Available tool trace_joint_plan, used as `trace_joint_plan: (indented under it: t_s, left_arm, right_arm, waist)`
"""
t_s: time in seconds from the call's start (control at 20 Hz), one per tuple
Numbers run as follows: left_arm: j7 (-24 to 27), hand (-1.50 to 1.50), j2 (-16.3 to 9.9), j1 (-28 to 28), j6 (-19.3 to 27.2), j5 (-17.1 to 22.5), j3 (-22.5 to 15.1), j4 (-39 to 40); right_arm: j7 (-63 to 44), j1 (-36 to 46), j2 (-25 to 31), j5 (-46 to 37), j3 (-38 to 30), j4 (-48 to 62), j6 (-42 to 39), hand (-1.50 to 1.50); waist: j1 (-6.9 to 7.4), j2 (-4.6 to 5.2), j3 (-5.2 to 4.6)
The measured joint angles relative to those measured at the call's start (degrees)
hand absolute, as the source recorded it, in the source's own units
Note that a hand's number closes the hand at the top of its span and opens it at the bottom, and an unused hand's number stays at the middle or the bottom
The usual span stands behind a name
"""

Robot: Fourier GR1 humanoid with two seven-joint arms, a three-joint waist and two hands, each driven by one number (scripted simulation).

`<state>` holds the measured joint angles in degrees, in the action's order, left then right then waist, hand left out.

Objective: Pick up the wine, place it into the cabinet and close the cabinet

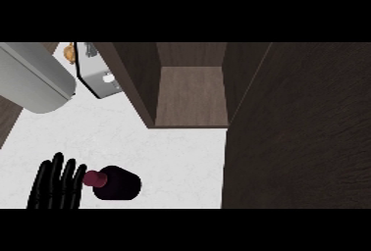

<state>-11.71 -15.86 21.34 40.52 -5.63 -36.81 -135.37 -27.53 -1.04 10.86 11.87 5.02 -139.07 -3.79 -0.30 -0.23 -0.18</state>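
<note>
The wine bottle (119, 184) stands upright on the white counter (174, 152) at the lower left, seen from above as a dark round body with a red cap (94, 179). My left hand (56, 185) is just left of it, open with fingers straight and pointing away from me, its nearest finger beside the cap. The cabinet (190, 93) stands open at the top middle, showing a bare wooden shelf inside. Its dark door (297, 132) is swung open and fills the right side. My right hand does not show.
A large grey rounded object (33, 78) lies at the upper left. Beside it is a small grey appliance (101, 78) with a white knob, and something orange (70, 53) behind it. White counter stretches between the bottle and the cabinet front.
</note>
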Motion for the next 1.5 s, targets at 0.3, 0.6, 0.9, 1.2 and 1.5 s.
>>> trace_joint_plan:
  t_s: [0.3, 0.6, 0.9, 1.2, 1.5]
  left_arm:
    - [11.0, -1.5, 0.8, 2.1, -5.7, 11.8, 6.5, 7.0]
    - [21.5, -1.5, 1.3, 5.6, -10.9, 17.8, 11.7, 14.0]
    - [28.0, -1.5, 2.0, 5.1, -17.7, 23.6, 16.7, 22.6]
    - [31.1, -1.5, 3.1, 4.5, -20.2, 24.3, 17.9, 27.6]
    - [35.4, -1.5, 5.0, 2.1, -23.6, 24.6, 18.4, 35.5]
  right_arm:
    - [-2.2, 2.3, -0.2, -0.4, 0.1, -0.2, 1.1, -1.5]
    - [-2.9, 3.1, 0.1, -0.6, -1.5, -0.2, 0.6, -1.5]
    - [-3.8, 3.8, -0.2, -0.8, -1.7, -0.3, 0.5, -1.5]
    - [-4.2, 3.8, -0.5, -1.0, -2.3, -0.5, 0.2, -1.5]
    - [-4.9, 3.8, -1.5, -1.5, -0.5, -0.7, 0.5, -1.5]
  waist:
    - [0.19, 0.03, 0.03]
    - [0.25, 0.04, 0.09]
    - [0.18, 0.08, 0.12]
    - [0.06, 0.08, 0.15]
    - [-0.02, 0.09, 0.14]
